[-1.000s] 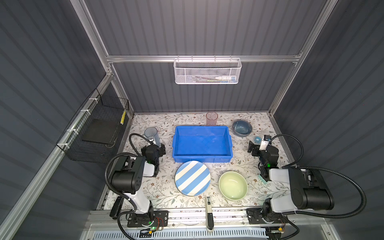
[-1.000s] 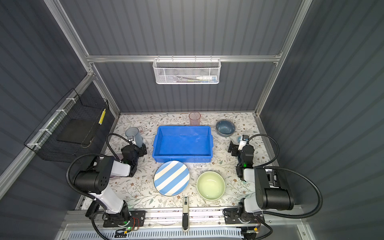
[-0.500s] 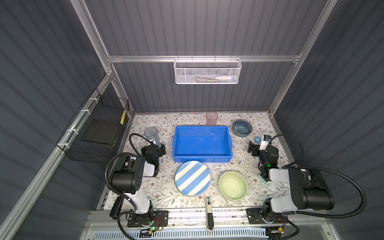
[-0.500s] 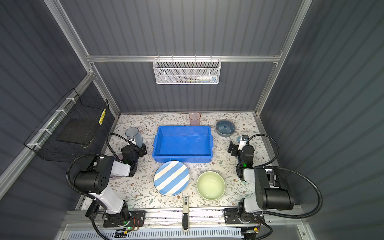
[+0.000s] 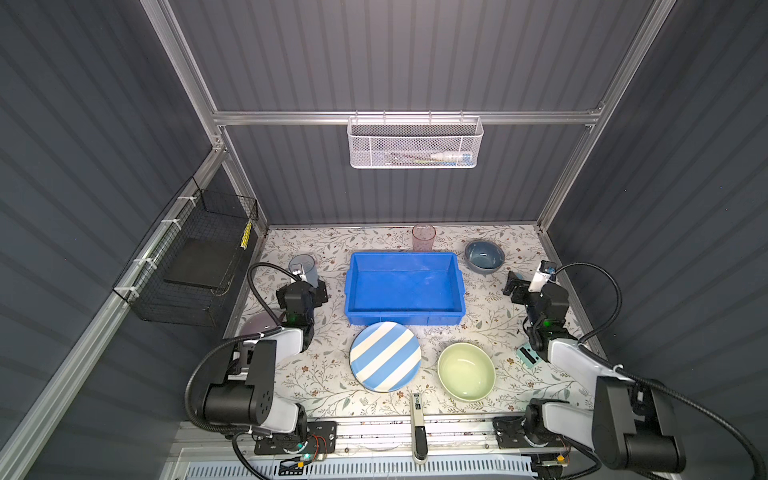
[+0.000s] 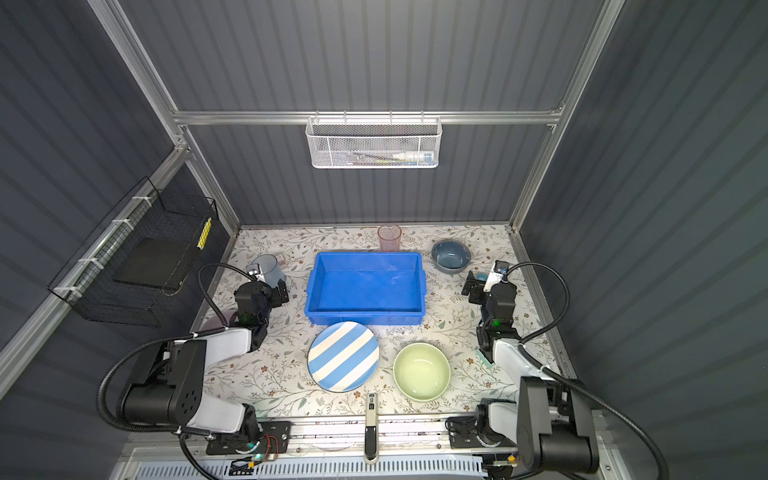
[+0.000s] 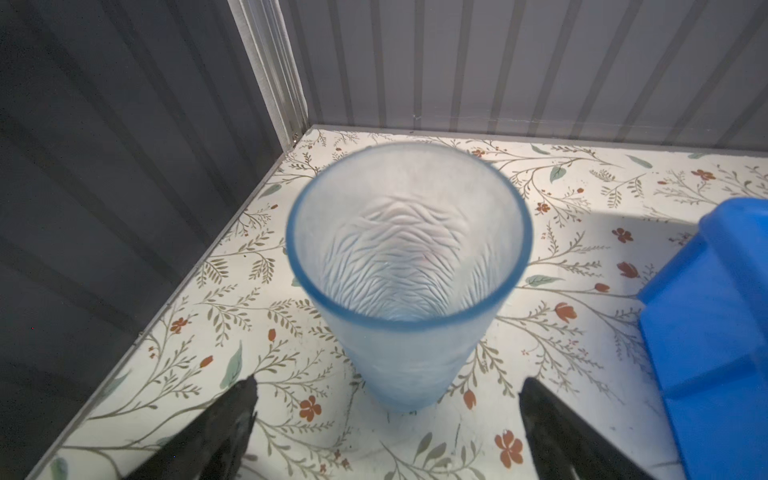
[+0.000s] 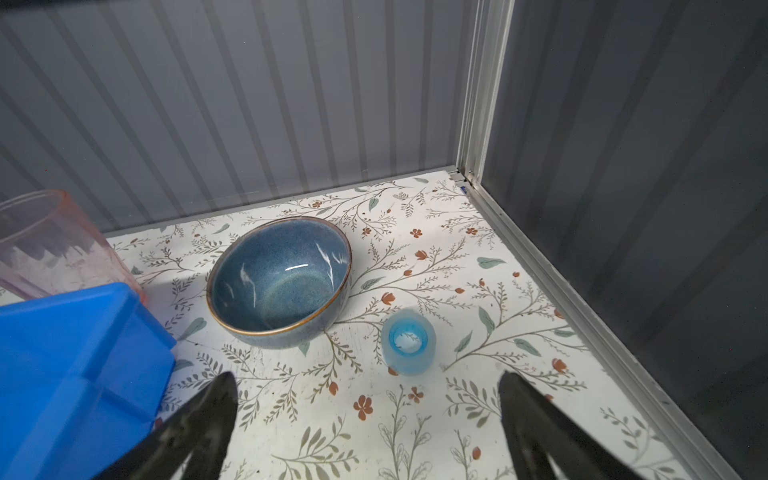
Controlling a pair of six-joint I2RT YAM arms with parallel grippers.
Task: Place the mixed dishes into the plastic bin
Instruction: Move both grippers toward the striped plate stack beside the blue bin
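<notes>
Nothing on the table has shifted in the last second, but both arms have begun to rise. The left gripper (image 7: 388,386) stays spread wide just short of the blue tumbler (image 7: 409,266), not touching it. The right gripper (image 8: 365,378) is released too, facing the grey-blue bowl (image 8: 279,276). The bin (image 5: 403,318) holds nothing. The striped plate (image 5: 385,356), green bowl (image 5: 466,371) and pink tumbler (image 5: 424,237) wait outside it. A pale shape under the left arm may be another bowl. The task looks barely begun.
</notes>
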